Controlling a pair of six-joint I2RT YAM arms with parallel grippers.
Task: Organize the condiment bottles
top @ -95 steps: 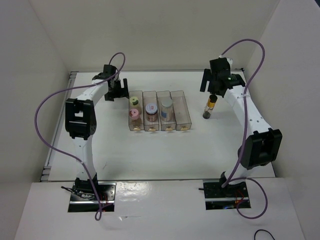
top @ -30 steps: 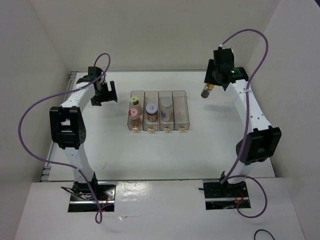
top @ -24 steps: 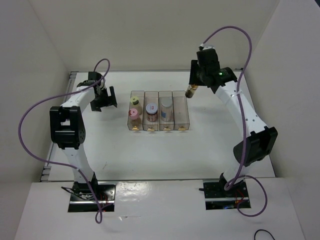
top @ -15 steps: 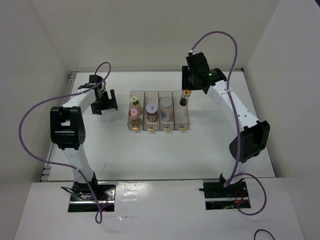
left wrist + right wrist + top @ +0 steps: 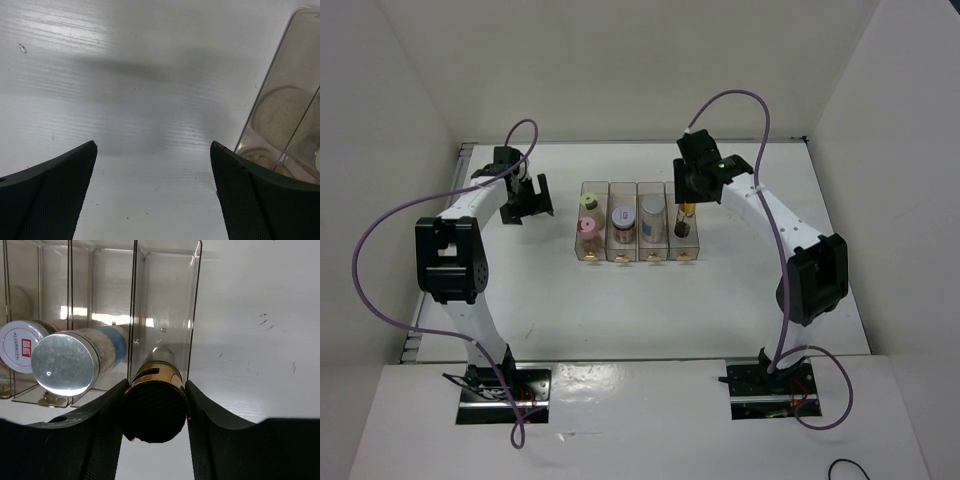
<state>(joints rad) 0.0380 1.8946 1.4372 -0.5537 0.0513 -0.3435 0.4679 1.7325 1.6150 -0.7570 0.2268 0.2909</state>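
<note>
Amber bottle (image 5: 155, 407) — base hidden behind own cap; rack (image 5: 280, 115) cut off by left wrist view's right edge.

L arm (image 5: 480, 200) bent far-left, L fingers (image 5: 50, 200) wide apart; R arm (image 5: 770, 212) outstretched twd centre, R fingers (image 5: 80, 450) clamped.

We've got the right gripper (image 5: 155, 410) clamped on the slim black-capped amber bottle (image 5: 157, 371), body w/in the clear rack (image 5: 193, 300), end compartment at right. Next slot left: grey-white capped cylinder (image 5: 65, 362). Beyond it, jar w/ white-red labelled lid (image 5: 20, 345).
</note>
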